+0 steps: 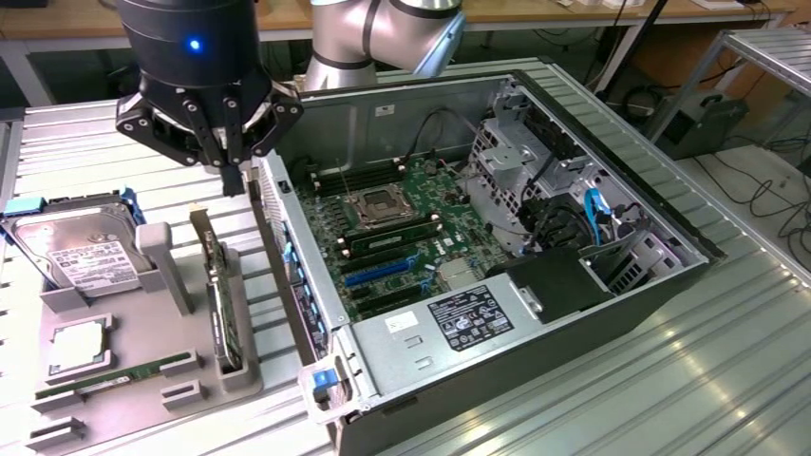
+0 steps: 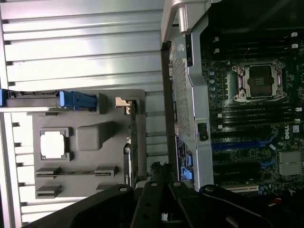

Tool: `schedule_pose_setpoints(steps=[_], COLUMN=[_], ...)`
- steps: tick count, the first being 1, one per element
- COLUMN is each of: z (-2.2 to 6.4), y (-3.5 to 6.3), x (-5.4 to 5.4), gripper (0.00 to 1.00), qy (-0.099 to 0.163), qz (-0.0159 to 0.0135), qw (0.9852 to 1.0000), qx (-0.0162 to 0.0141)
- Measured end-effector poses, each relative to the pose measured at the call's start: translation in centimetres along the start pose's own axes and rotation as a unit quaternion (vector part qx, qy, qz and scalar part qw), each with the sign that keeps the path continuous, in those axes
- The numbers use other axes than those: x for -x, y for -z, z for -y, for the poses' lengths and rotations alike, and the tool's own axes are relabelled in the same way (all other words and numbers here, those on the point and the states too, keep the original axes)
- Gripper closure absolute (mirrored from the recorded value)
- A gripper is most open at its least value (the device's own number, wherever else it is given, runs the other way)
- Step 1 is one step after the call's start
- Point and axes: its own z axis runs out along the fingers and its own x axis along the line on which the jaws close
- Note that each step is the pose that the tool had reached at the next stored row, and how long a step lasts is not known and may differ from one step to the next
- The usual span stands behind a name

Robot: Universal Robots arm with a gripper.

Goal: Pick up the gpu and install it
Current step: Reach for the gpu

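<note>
Hovering empty w/ claw [image 1: 232, 183] pinched together near one end of the gpu [image 1: 224, 304], which stands on edge in the grey holder [image 1: 127, 328] on the tabletop [image 1: 709, 380] beside the open pc case [image 1: 380, 114], prob so its top edge is grabbable.

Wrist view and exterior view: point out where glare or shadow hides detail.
Wrist view: glare whitens the table and the chip in the tray; part of the case's inside lies in shadow. Exterior view: reflections streak the table beside the case; the motherboard is evenly lit.
</note>
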Motion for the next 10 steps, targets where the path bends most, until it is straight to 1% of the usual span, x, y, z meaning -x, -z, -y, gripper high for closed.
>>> schedule_pose_setpoints(steps=[10], z=[0.19], y=[0.00], x=[0.02], gripper=[0.89], qy=[0.000], qz=[0.0000], qw=[1.0000], qx=[0.0000])
